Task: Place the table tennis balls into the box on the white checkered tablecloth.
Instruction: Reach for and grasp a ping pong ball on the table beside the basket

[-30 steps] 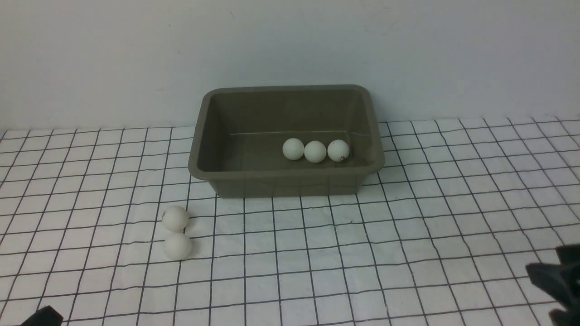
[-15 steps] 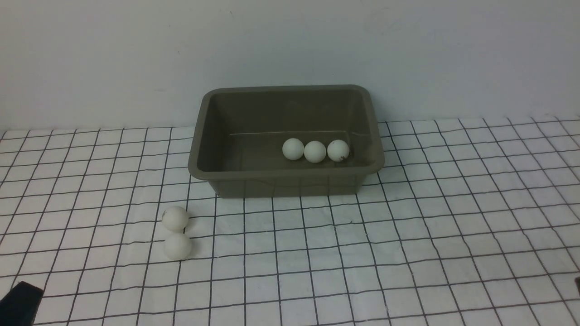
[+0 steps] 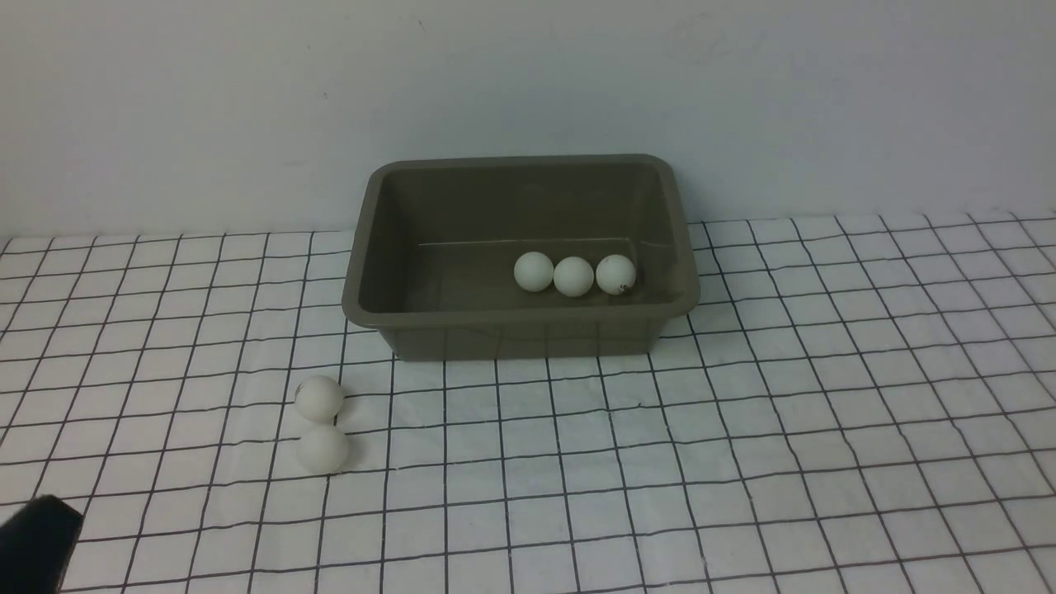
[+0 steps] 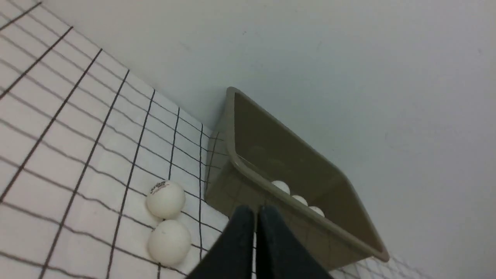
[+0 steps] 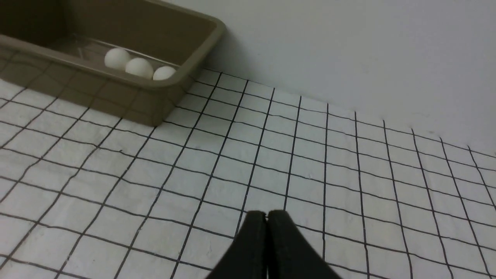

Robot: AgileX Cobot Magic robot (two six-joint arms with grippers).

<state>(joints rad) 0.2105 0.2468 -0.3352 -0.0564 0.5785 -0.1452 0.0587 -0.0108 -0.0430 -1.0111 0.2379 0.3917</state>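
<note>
The olive-brown box (image 3: 520, 326) stands on the white checkered tablecloth (image 3: 742, 429) by the back wall. Three table tennis balls lie in a row inside it (image 3: 534, 271) (image 3: 573, 276) (image 3: 615, 274). Two more balls rest touching each other on the cloth, in front of the box's left corner (image 3: 319, 398) (image 3: 323, 449). My left gripper (image 4: 255, 211) is shut and empty, its tip just showing at the front left corner (image 3: 37, 540), well short of the two loose balls (image 4: 166, 199) (image 4: 169, 242). My right gripper (image 5: 266, 215) is shut and empty, high over the cloth to the right of the box (image 5: 170, 83).
A plain pale wall (image 3: 528, 91) rises directly behind the box. The cloth is slightly wrinkled and runs to both side edges of the front view.
The right gripper has closed and drawn back out of the front view at the lower right. The left gripper has crept a little further into the front left corner.
</note>
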